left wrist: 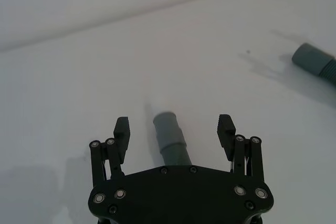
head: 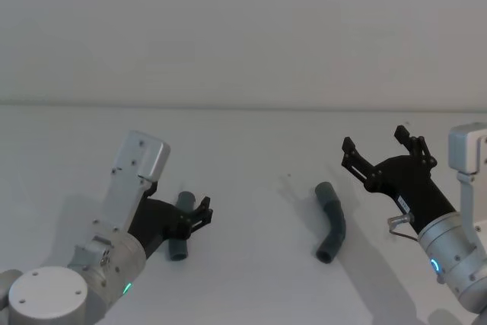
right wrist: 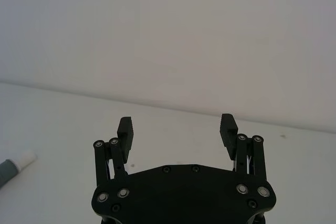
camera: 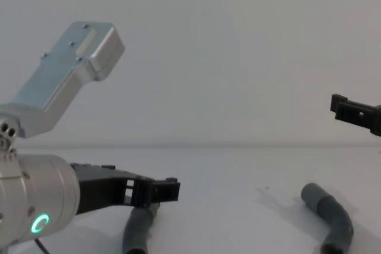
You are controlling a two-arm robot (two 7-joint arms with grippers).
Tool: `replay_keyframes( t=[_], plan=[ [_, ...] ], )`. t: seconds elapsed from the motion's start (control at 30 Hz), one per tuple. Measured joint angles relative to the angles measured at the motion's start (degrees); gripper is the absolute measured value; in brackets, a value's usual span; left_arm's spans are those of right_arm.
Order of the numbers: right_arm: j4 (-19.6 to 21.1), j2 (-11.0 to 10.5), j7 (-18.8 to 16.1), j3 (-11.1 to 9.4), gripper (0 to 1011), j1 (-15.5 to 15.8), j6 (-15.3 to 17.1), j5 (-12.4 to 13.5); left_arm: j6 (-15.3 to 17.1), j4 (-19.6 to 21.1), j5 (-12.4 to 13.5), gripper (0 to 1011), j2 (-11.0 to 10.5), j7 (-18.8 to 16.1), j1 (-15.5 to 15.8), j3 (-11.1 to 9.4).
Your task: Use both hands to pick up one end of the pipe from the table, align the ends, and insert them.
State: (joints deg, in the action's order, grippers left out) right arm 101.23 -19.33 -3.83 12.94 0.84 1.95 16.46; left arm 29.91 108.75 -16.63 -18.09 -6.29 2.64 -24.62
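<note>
Dropping the wide-open left claw (left wrist: 174, 123) straight down over the pipe (left wrist: 171, 142) lying between its jaws on the desk (head: 251, 150) and pinching square seems best to me, while the equally wide right claw (head: 374, 138) hovers to the right of the other pipe piece (head: 332, 222).

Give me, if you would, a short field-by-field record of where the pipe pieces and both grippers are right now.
Left gripper: open, low, fingers on either side of the straight pipe piece, not gripping
Right gripper: open, raised above the table, holding nothing
Bent pipe piece: lying on the table, left of the right gripper
Pieces: apart, not joined
</note>
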Motion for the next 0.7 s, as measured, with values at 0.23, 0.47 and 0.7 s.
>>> replay_keyframes(
  t=[0.23, 0.47, 0.7],
  plan=[
    [0.0, 0.0, 0.0, 0.0, 1002, 0.0, 0.0, 0.0, 4.52, 0.6, -0.52, 1001, 0.71, -0.36, 0.13, 0.06],
    [0.0, 0.0, 0.0, 0.0, 1002, 0.0, 0.0, 0.0, 8.01, 0.66, -0.68, 1001, 1.39, -0.43, 0.57, -0.21],
    [0.0, 0.0, 0.0, 0.0, 1002, 0.0, 0.0, 0.0, 9.62, 0.21, -0.66, 1001, 2.1, -0.58, 0.76, -0.39]
  ],
)
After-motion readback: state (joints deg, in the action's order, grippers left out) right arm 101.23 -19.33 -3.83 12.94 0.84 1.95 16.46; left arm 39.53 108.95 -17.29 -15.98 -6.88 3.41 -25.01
